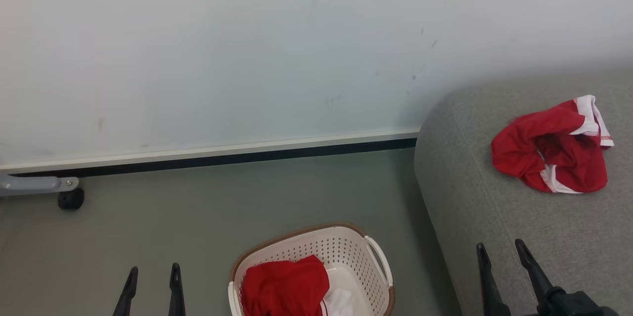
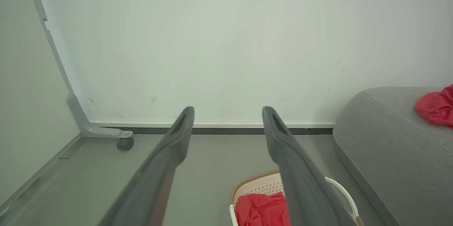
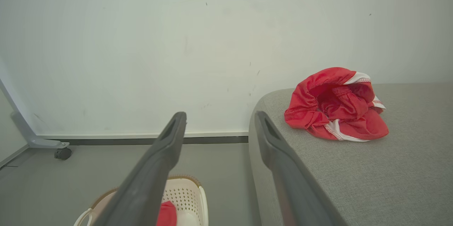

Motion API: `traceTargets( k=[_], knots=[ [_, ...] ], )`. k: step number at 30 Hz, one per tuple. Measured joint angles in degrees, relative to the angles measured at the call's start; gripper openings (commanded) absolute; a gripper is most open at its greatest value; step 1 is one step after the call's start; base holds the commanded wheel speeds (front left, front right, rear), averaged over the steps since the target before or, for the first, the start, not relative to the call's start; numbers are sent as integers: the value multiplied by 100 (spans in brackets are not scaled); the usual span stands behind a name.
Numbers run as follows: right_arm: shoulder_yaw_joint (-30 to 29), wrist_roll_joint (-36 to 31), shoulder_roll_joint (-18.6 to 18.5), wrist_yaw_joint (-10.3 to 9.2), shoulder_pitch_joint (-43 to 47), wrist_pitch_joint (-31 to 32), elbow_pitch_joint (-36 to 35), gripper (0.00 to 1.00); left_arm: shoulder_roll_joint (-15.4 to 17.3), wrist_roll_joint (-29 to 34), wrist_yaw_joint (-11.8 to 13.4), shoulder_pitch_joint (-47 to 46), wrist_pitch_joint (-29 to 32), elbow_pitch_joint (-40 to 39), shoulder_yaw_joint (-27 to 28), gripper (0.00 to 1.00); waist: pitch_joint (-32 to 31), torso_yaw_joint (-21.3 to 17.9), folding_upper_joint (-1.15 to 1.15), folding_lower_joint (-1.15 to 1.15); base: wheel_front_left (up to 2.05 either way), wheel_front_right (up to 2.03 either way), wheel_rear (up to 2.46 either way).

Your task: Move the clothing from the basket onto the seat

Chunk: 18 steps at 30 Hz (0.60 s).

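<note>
Left gripper: fingers spread apart, nothing between them, hanging in the air left of the basket and clear of it. Right gripper: fingers also spread, holding nothing, right of the basket and in front of the seat's near part. Can't tell if it touches the upholstery.

The basket stands upright on the grey floor, between the two grippers. It has a brown rim and a cream perforated wall, and the handle on its right side faces the seat. Basket garment: red, crumpled, in the basket's left half. White fabric shows beside it toward the basket's right. Can't tell if that is the same piece.

Seat: grey woven, with a rounded corner, just right of the basket, a strip of floor between them. Seat garment: red with white trim, bunched on the seat top, well right of the basket and beyond it, clear of both grippers.

Beyond the basket is a white wall with a dark strip at its foot. Far left of the basket, a grey frame leg on a black caster stands on the floor by that wall.
</note>
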Motion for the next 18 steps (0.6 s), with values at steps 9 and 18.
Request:
traceTargets(
  k=[9, 18],
  knots=[
    [-54, 0, -38, -16, -76, 45, -207, 100, 4, 36, 0, -137, 162, -51, -96, 100, 285, -35, 0, 1, 0, 0, 0],
    [-198, 0, -91, -43, -528, 51, -404, 100, 24, 246, -21, -801, 419, 69, -292, 100, 829, -95, 1, 1, 0, 0, 0]
  ],
)
